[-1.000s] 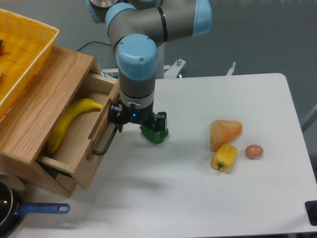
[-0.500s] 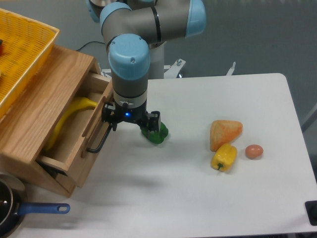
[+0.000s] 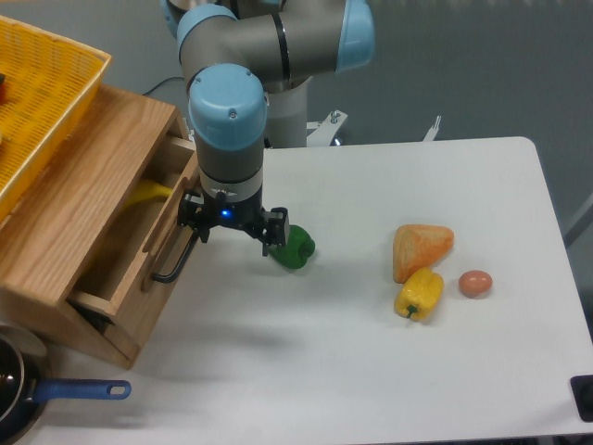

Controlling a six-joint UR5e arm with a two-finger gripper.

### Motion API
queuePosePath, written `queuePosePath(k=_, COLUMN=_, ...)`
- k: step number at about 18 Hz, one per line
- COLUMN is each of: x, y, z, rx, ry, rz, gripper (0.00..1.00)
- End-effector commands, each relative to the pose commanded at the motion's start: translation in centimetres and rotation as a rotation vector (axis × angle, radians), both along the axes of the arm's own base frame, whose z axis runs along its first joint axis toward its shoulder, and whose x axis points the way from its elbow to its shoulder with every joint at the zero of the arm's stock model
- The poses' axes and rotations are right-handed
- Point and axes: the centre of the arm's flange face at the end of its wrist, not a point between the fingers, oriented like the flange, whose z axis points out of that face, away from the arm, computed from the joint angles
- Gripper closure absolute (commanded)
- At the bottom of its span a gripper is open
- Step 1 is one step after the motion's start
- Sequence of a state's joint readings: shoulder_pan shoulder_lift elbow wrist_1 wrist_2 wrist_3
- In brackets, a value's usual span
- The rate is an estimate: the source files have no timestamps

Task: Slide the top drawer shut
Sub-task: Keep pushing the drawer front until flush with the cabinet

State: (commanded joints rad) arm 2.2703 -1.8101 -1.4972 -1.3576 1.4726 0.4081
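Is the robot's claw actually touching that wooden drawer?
Yes: in the camera view, the gripper sits against the top drawer front, pushing it closed.

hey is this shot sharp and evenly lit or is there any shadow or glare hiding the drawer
Fixed camera: sharp, soft even light, no glare; faint arm shadow on the table; the top drawer interior is dim, and the gripper hides part of its front.
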Motion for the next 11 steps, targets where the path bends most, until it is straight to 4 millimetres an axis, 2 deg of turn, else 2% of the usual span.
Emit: queuePosePath(k=11, x=1.1, y=0.5, z=0.0, rx=0.001, ry=-0.002, rz=-0.011, gripper=0.0)
